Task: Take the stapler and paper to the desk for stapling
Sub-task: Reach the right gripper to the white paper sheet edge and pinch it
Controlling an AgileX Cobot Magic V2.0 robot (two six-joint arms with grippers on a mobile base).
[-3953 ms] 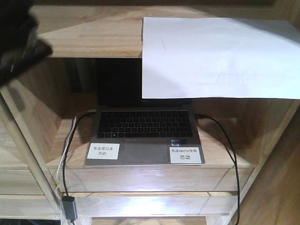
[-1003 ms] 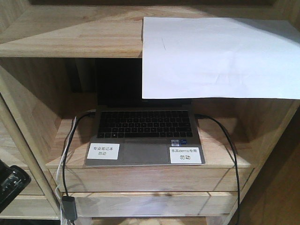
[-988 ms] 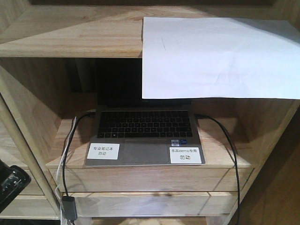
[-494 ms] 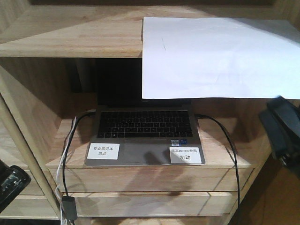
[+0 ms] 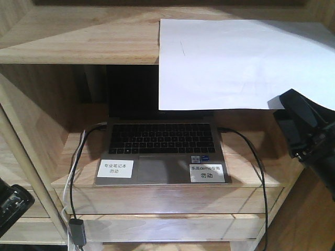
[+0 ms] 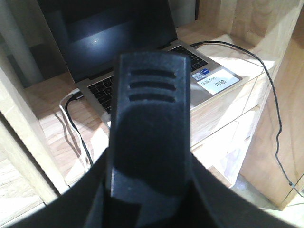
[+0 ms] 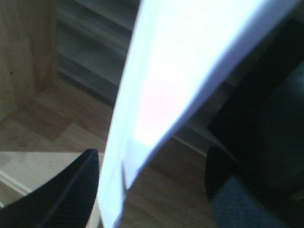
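Observation:
The paper lies on the top board of the shelf unit and its front half hangs over the edge. My right gripper is at the sheet's lower right corner. In the right wrist view the paper runs between the two spread fingers of the open right gripper. My left gripper sits low at the left edge. In the left wrist view it is shut on the black stapler, whose ridged end points away. The desk is out of view.
An open laptop sits in the compartment under the paper, with two white labels on its palm rest. Black cables run down both sides, and an adapter hangs at lower left. Wooden side panels close in the compartment.
The right gripper came in from the right edge and rose to the paper's lower right corner. The left gripper, up at the top left four seconds ago, now rests low left.

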